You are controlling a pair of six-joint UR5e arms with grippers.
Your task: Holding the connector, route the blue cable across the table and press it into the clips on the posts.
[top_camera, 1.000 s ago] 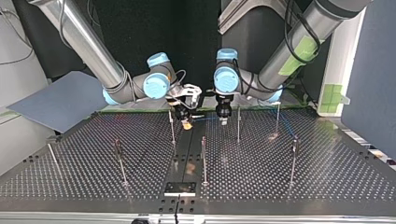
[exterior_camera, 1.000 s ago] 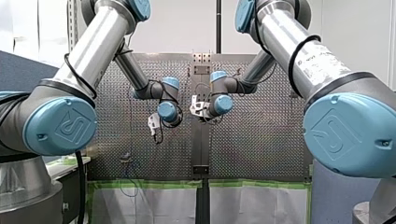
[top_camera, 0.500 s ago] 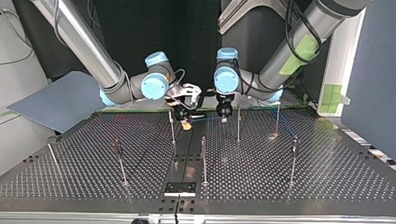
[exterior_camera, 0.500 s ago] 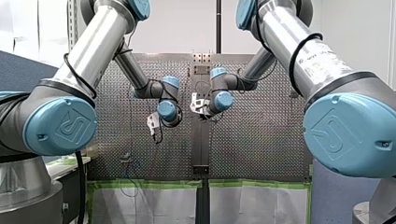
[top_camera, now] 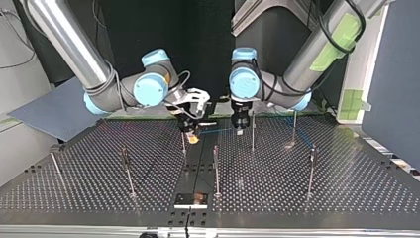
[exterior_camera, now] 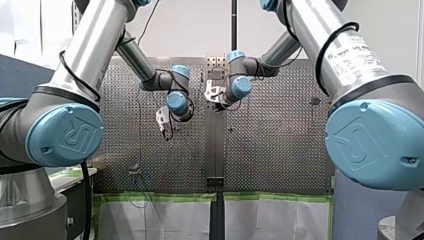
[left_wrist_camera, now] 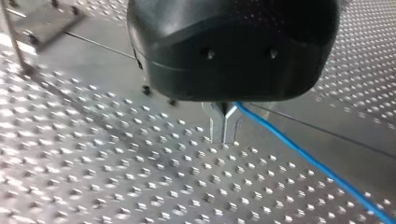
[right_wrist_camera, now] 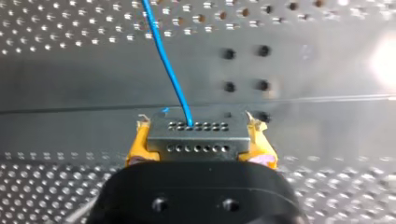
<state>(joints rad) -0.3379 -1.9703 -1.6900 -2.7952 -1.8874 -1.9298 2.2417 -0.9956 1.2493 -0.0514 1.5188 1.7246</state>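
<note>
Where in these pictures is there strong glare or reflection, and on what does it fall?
Right wrist view: a white glare spot washes out the table to one side of the connector. Left wrist view: the table's dimples glint, and the blue cable shows plainly at my left gripper. Top view: the table's smooth centre strip shines with reflections.

Blue-grey flat board (top_camera: 59, 111) lying beyond the tabletop's (top_camera: 307, 198) far left corner in the top view; green tape patches (top_camera: 352, 101) on a white upright panel (top_camera: 367, 64) at its far right; white sheeting (exterior_camera: 155, 220), green-edged, hanging below the tabletop's near edge in the front view.
</note>
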